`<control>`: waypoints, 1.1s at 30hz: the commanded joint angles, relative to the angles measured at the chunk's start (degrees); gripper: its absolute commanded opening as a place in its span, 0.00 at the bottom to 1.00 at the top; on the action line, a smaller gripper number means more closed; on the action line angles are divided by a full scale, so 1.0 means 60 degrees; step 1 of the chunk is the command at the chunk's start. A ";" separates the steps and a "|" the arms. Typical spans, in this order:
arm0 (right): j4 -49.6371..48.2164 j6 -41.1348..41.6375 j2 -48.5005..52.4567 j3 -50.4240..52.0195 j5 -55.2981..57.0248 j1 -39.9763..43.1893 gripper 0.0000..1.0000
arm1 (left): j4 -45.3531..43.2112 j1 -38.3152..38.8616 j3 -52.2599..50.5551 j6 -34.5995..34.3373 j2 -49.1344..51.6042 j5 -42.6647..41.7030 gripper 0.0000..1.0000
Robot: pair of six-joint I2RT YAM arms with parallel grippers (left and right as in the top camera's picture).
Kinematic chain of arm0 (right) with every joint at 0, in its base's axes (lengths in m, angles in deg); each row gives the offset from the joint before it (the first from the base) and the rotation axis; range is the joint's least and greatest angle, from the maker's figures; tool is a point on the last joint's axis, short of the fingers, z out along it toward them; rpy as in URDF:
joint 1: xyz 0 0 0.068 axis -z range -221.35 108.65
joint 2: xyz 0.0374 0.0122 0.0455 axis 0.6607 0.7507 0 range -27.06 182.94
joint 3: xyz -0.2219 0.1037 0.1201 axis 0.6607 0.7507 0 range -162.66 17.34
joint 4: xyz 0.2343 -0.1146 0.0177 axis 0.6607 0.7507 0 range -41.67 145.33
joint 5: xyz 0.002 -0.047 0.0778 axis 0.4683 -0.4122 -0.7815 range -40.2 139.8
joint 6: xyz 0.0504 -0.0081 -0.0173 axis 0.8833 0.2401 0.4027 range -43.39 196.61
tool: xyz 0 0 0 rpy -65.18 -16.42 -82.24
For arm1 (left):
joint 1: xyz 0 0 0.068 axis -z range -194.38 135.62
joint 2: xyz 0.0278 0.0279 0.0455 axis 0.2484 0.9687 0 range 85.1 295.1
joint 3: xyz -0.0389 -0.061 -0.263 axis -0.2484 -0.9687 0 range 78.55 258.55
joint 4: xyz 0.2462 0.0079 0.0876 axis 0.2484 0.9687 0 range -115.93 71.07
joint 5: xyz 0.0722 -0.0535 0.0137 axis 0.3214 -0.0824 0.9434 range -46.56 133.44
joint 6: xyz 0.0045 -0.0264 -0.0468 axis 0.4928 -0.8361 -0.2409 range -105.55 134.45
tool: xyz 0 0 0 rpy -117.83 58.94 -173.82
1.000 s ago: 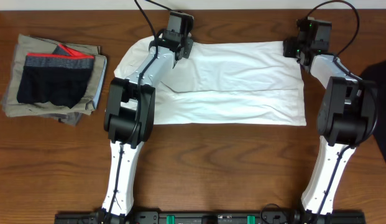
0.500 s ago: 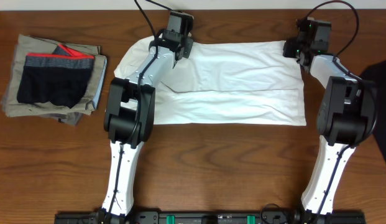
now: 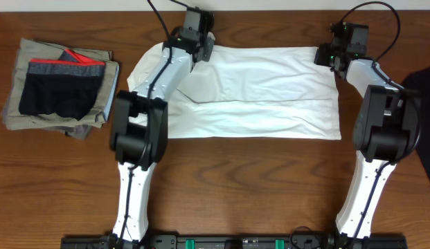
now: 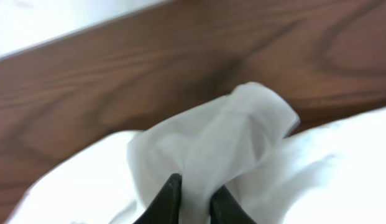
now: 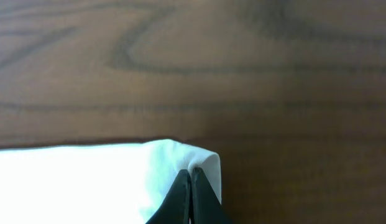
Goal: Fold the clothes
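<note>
White short-sleeved cloth T-shirt (image 3: 263,90), thin and wrinkled, is lying spread wide toward the far edge of the brown wooden table (image 3: 256,187). Left gripper (image 4: 193,186) is clenching a raised bunch of it, far left-of-centre on the table. Right gripper (image 5: 191,173) is pinching its corner, far right. Plain black cloth garment (image 3: 426,86) is lying at the table's right edge.
</note>
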 commanded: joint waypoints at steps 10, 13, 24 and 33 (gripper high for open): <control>0.2339 0.0550 -0.1661 -0.0073 0.0714 0.0127 0.01 | 0.2237 -0.0033 0.0073 -0.2007 -0.1220 0.0426 0.15; 0.2962 0.0761 -0.1971 -0.0073 0.0750 0.0153 0.01 | 0.2892 -0.0033 0.0073 -0.2860 -0.1399 0.1111 0.15; 0.4557 0.1016 -0.2605 -0.0073 0.0739 0.0168 0.01 | 0.4339 -0.0040 0.0073 -0.3628 -0.1639 0.1770 0.17; 0.4987 0.1322 -0.2656 -0.0073 0.0503 0.0149 0.01 | 0.3151 0.0018 0.0073 -0.1362 -0.1552 -0.1038 0.76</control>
